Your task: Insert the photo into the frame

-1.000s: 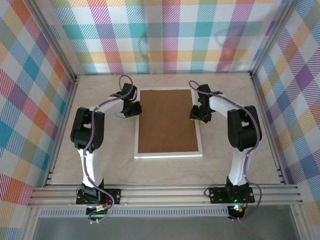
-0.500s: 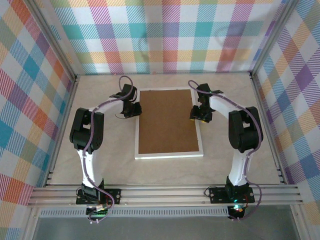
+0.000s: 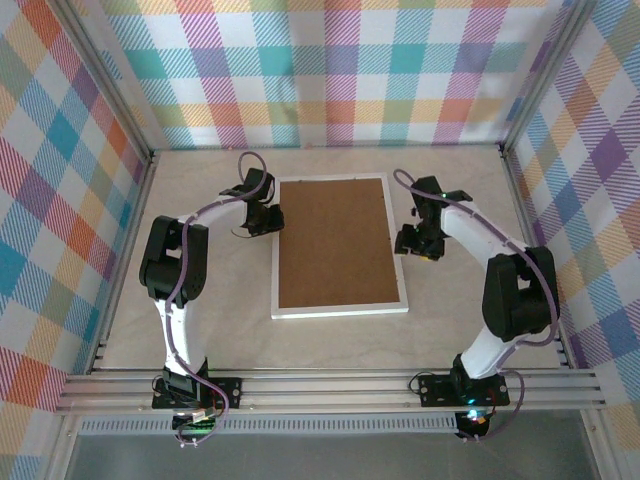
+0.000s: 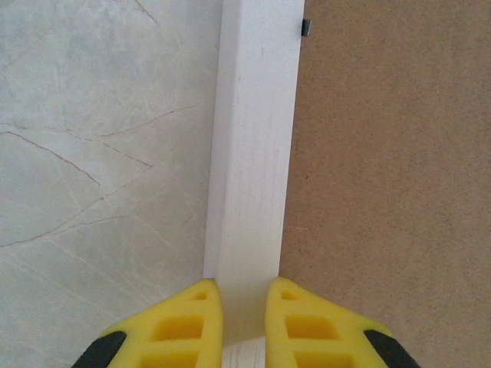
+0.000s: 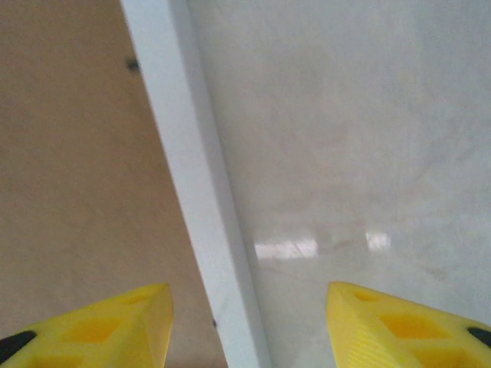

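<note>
The white frame (image 3: pixel 340 311) lies flat mid-table with the brown backing board (image 3: pixel 335 243) filling its opening. The photo is hidden. My left gripper (image 3: pixel 272 222) is at the frame's left rail near the far end. In the left wrist view its yellow fingers (image 4: pixel 184 326) pinch that white rail (image 4: pixel 253 153) from both sides, so the left gripper (image 4: pixel 244 295) is shut on it. My right gripper (image 3: pixel 408 240) hovers just off the right rail. In the right wrist view the right gripper (image 5: pixel 249 295) stands open, with the rail (image 5: pixel 196 192) running between the spread fingers and touching neither.
The pale marbled table (image 3: pixel 210 310) is enclosed by checked walls (image 3: pixel 330 70) on three sides. A small metal tab (image 4: pixel 306 27) sits at the board's edge. Bare tabletop lies right of the frame (image 5: pixel 368 138) and in front of it.
My right gripper has let go of the frame's right rail, opened and drawn back to the right. The frame's near end has shifted slightly right. The left gripper has stayed put.
</note>
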`<action>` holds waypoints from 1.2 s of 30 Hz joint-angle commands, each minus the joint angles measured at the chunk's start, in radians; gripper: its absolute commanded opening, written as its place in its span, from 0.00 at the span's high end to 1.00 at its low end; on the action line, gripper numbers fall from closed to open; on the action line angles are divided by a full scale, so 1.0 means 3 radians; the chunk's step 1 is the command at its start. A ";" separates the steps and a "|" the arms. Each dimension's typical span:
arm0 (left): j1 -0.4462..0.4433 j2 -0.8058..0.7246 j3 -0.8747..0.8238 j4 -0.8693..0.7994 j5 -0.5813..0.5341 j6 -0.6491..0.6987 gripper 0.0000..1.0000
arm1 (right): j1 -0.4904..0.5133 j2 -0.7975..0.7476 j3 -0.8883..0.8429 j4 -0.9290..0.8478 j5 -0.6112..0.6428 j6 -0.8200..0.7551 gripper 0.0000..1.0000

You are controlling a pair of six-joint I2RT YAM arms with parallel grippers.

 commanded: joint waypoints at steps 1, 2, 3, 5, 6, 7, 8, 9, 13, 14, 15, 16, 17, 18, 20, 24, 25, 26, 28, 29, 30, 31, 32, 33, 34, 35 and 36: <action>-0.0062 -0.0035 -0.0022 -0.0232 0.0112 -0.0039 0.86 | 0.0004 -0.0073 -0.0220 -0.0153 -0.0083 0.0067 0.44; -0.0058 -0.0036 -0.0025 -0.0233 0.0112 -0.0040 0.86 | 0.0003 -0.0065 -0.0271 -0.0150 -0.0116 0.0078 0.44; -0.0061 -0.0036 -0.0022 -0.0237 0.0112 -0.0041 0.86 | 0.0012 -0.0062 -0.0325 -0.0129 -0.0143 0.0094 0.44; -0.0062 -0.0036 -0.0021 -0.0244 0.0117 -0.0038 0.86 | 0.0041 -0.0073 -0.0423 -0.0072 -0.0167 0.0122 0.44; -0.0060 -0.0036 -0.0025 -0.0251 0.0112 -0.0033 0.86 | 0.0060 -0.0072 -0.0465 -0.0056 -0.0182 0.0135 0.44; -0.0060 -0.0038 -0.0021 -0.0254 0.0108 -0.0037 0.86 | 0.0068 -0.0072 -0.0491 -0.0042 -0.0183 0.0141 0.44; -0.0062 -0.0036 -0.0023 -0.0256 0.0103 -0.0030 0.86 | 0.0074 -0.0067 -0.0517 -0.0033 -0.0162 0.0146 0.44; -0.0060 -0.0036 -0.0028 -0.0256 0.0099 -0.0033 0.86 | 0.0077 -0.0063 -0.0535 -0.0024 -0.0136 0.0149 0.44; -0.0059 -0.0034 -0.0029 -0.0259 0.0102 -0.0035 0.86 | 0.0088 -0.0053 -0.0610 0.0079 -0.0168 0.0165 0.44; -0.0060 -0.0030 -0.0031 -0.0260 0.0102 -0.0035 0.86 | 0.0094 -0.0048 -0.0630 0.0110 -0.0182 0.0181 0.44; -0.0058 -0.0030 -0.0034 -0.0256 0.0107 -0.0034 0.86 | 0.0104 -0.0045 -0.0646 0.0130 -0.0172 0.0185 0.44; -0.0062 -0.0030 -0.0036 -0.0259 0.0105 -0.0036 0.86 | 0.0113 -0.0033 -0.0662 0.0158 -0.0165 0.0183 0.44; -0.0060 -0.0031 -0.0040 -0.0251 0.0107 -0.0040 0.86 | 0.0115 -0.0022 -0.0673 0.0179 -0.0158 0.0183 0.44; -0.0062 -0.0033 -0.0038 -0.0254 0.0105 -0.0033 0.86 | 0.0112 -0.0016 -0.0677 0.0196 -0.0146 0.0180 0.45; -0.0062 -0.0031 -0.0035 -0.0259 0.0112 -0.0035 0.86 | 0.0115 -0.0025 -0.0666 0.0223 -0.0076 0.0182 0.45; -0.0062 -0.0038 -0.0044 -0.0259 0.0112 -0.0031 0.86 | 0.0120 -0.0110 -0.0589 0.0197 0.0033 0.0156 0.45; -0.0062 -0.0038 -0.0041 -0.0258 0.0111 -0.0033 0.86 | 0.0118 -0.0120 -0.0574 0.0196 0.0036 0.0142 0.45; -0.0060 -0.0036 -0.0048 -0.0246 0.0113 -0.0033 0.86 | 0.0116 -0.0116 -0.0559 0.0200 0.0036 0.0141 0.45; -0.0062 -0.0031 -0.0047 -0.0238 0.0127 -0.0033 0.86 | 0.0118 -0.0080 -0.0551 0.0226 -0.0011 0.0140 0.45; -0.0061 -0.0026 -0.0048 -0.0239 0.0134 -0.0032 0.86 | 0.0120 -0.0052 -0.0559 0.0255 -0.0048 0.0141 0.45; -0.0059 -0.0022 -0.0041 -0.0242 0.0138 -0.0030 0.86 | 0.0125 -0.0023 -0.0571 0.0282 -0.0072 0.0148 0.45; -0.0062 -0.0025 -0.0035 -0.0245 0.0141 -0.0032 0.86 | 0.0128 0.0000 -0.0586 0.0303 -0.0086 0.0156 0.45; -0.0062 -0.0020 -0.0027 -0.0250 0.0143 -0.0025 0.86 | 0.0138 0.0023 -0.0604 0.0322 -0.0107 0.0164 0.45; -0.0058 -0.0020 -0.0022 -0.0252 0.0143 -0.0027 0.86 | 0.0151 0.0041 -0.0622 0.0331 -0.0123 0.0172 0.45; -0.0062 -0.0020 -0.0024 -0.0251 0.0134 -0.0024 0.86 | 0.0164 0.0051 -0.0638 0.0330 -0.0125 0.0177 0.45; -0.0062 -0.0020 -0.0020 -0.0253 0.0138 -0.0026 0.86 | 0.0171 0.0062 -0.0665 0.0345 -0.0131 0.0186 0.45; -0.0062 -0.0024 -0.0015 -0.0248 0.0134 -0.0028 0.86 | 0.0180 0.0067 -0.0682 0.0347 -0.0160 0.0191 0.45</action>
